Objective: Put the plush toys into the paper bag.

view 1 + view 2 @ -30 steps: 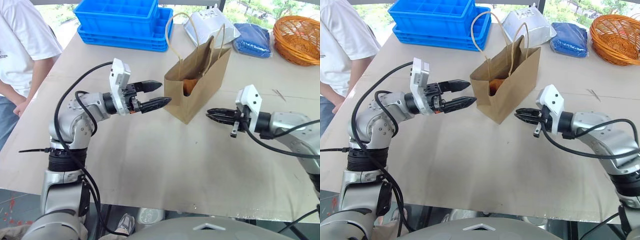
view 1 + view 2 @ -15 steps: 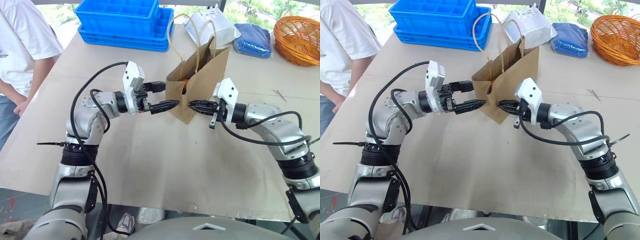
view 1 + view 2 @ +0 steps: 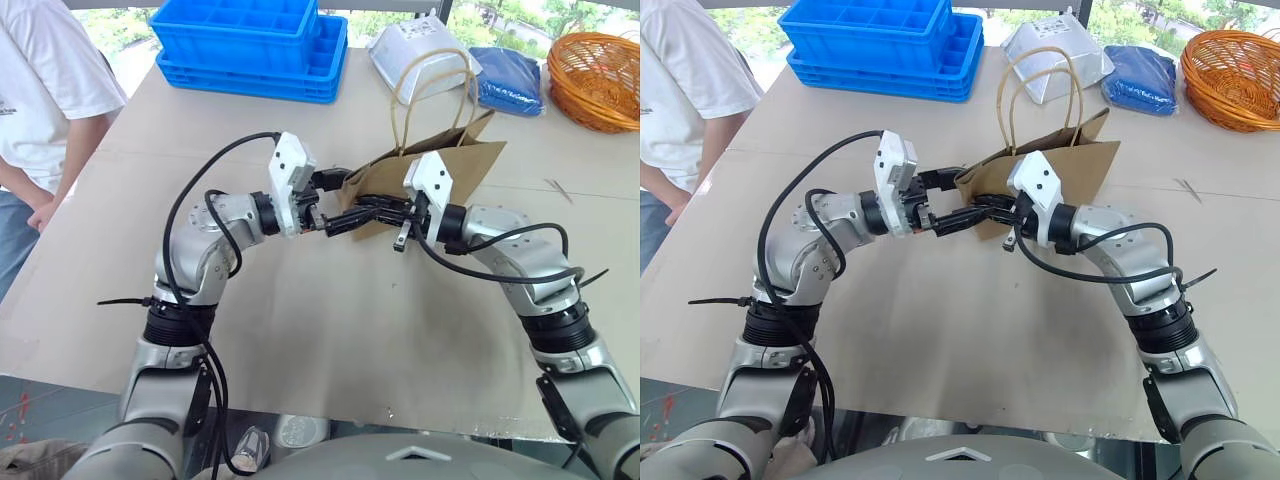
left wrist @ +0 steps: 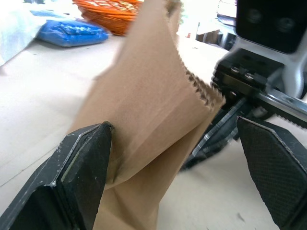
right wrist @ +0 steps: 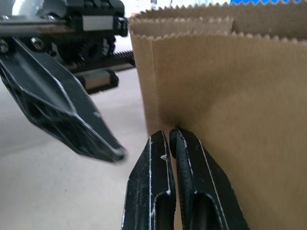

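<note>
Paper bag (image 3: 455, 165) upright on the counter (image 3: 300, 330), mouth edge wedged between both hands: left hand (image 3: 340, 205) wide open straddling the rim, right hand (image 5: 177, 143) fingers pressed shut against its side; toys unseen.

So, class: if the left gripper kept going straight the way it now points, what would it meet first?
Most likely the paper bag: its near corner already sits between the left gripper's open jaws. The right gripper lies just beyond, though depth is unclear.
</note>
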### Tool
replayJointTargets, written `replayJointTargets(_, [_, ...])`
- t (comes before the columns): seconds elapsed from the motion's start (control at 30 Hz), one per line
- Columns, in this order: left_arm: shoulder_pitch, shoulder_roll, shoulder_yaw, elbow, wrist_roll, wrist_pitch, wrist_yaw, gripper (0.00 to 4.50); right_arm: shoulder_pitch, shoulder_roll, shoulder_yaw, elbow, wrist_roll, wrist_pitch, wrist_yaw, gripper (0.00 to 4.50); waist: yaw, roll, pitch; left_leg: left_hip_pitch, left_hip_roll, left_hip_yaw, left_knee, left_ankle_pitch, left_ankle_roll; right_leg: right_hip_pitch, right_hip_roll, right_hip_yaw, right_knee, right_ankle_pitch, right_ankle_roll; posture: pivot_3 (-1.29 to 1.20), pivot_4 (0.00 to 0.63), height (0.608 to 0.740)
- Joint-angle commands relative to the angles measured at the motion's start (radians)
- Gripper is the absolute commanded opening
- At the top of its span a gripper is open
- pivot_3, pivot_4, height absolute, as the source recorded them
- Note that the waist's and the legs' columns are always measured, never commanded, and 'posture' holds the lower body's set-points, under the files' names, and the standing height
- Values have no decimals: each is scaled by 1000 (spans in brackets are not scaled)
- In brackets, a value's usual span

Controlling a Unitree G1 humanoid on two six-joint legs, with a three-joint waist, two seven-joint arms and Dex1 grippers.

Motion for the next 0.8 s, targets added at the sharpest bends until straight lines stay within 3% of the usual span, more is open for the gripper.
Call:
replayJointTargets(0.03, [3,-19,-10,-23,43,-51,45,3784,8,19,-28,-36,11,-10,-10,0,0,0,0,0,0,0,0,0,0,0,0,0,0,0,0,0,150,740])
replayJointTargets(0.13, [5,-27,-14,-7,62,-84,50,2457,29,25,-43,-58,25,5,-19,0,0,0,0,0,0,0,0,0,0,0,0,0,0,0,0,0,150,740])
replayJointTargets(0.17, [4,-28,-12,0,60,-87,46,2367,41,24,-47,-69,28,9,-20,0,0,0,0,0,0,0,0,0,0,0,0,0,0,0,0,0,150,740])
replayJointTargets(0.2, [0,-27,-10,13,62,-93,40,1637,54,20,-52,-79,29,12,-22,0,0,0,0,0,0,0,0,0,0,0,0,0,0,0,0,0,150,740])
replayJointTargets(0.23, [-2,-24,-9,22,63,-97,34,1383,62,17,-54,-85,29,15,-24,0,0,0,0,0,0,0,0,0,0,0,0,0,0,0,0,0,150,740])
replayJointTargets(0.33, [-12,-15,-9,51,73,-118,15,33,85,8,-68,-110,36,27,-30,0,0,0,0,0,0,0,0,0,0,0,0,0,0,0,0,0,150,740])
replayJointTargets(0.47, [-33,-10,12,90,64,-144,-11,33,151,-55,-97,-183,57,55,-1,0,1,0,0,0,0,0,0,0,0,0,0,0,0,0,0,0,150,740])
replayJointTargets(0.5, [-38,-6,20,96,53,-142,-23,7,171,-75,-106,-206,64,57,9,259,2,0,0,0,0,0,0,0,0,0,0,0,0,0,0,0,150,740])
replayJointTargets(0.57, [-47,15,43,106,20,-133,-72,0,223,-113,-158,-278,140,84,36,890,2,0,0,-1,0,0,0,0,0,0,0,0,0,0,0,0,150,740])
replayJointTargets(0.8, [13,205,135,96,-62,-146,-301,0,507,-264,-374,-501,216,14,91,3971,-2,0,0,1,0,0,0,0,0,0,1,0,0,0,0,0,150,740])
